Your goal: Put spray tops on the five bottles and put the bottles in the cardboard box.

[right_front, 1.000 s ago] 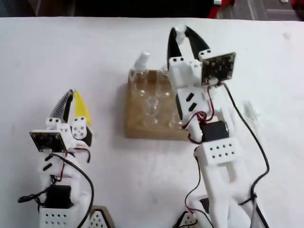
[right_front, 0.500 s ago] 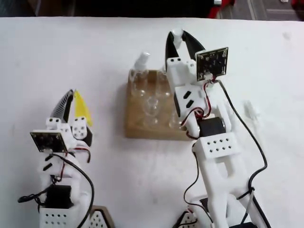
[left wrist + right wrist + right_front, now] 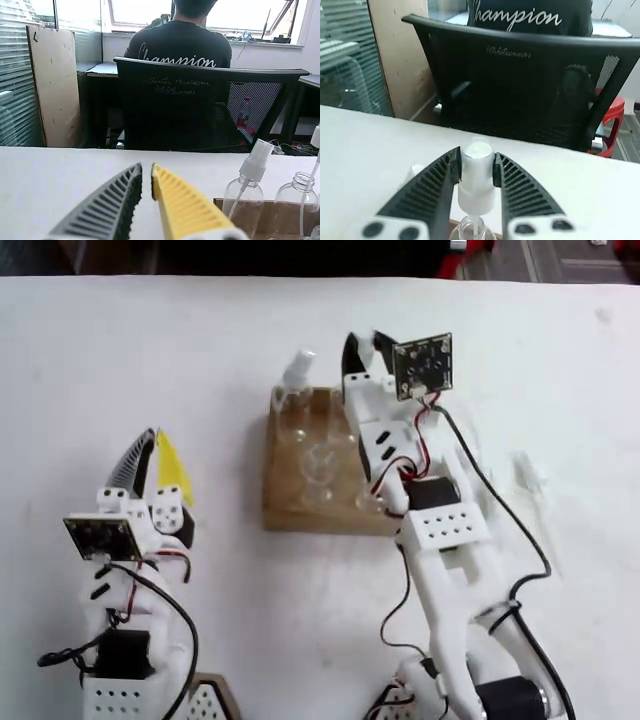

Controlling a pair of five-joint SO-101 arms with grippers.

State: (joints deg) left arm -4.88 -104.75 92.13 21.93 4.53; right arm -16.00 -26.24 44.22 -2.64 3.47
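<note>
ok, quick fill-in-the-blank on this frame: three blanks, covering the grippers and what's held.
1. The right gripper is shut on a white ____.
2. Right under it is the open neck of a ____ standing in the cardboard box.
3. The left gripper has one black finger and one ____ finger.

Missing words: spray top; bottle; yellow.

Right arm swung left during the last second. Right gripper (image 3: 365,342), clamped on a spray top (image 3: 477,172), went from beyond the far right corner of the cardboard box (image 3: 285,508) to above its back row. Open bottle neck (image 3: 472,231) now directly under the top. Wrist camera board (image 3: 421,360) shifted left with it.
</note>
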